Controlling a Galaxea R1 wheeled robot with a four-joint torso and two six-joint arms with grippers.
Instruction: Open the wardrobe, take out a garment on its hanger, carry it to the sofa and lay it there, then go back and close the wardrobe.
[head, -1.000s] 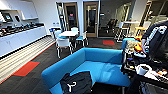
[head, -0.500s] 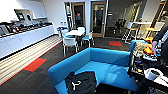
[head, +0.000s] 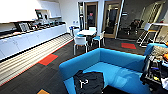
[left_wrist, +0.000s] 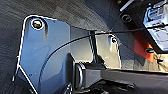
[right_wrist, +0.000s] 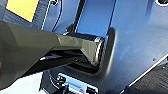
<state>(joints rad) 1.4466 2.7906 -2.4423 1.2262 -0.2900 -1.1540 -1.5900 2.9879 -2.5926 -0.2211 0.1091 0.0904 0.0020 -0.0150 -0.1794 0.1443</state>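
Note:
The bright blue sofa takes up the lower middle and right of the head view. The black garment lies crumpled on the near left end of its seat. A small white logo shows on the dark fabric. Nothing is touching the garment.
A long white kitchen counter runs along the left wall. A white table with white chairs stands behind the sofa, before glazed doors. A dark cluttered rig stands at the right edge. Dark carpet with a red tile lies to the left.
The whole head picture has shifted: the camera has turned left. The garment lies on the seat as before.

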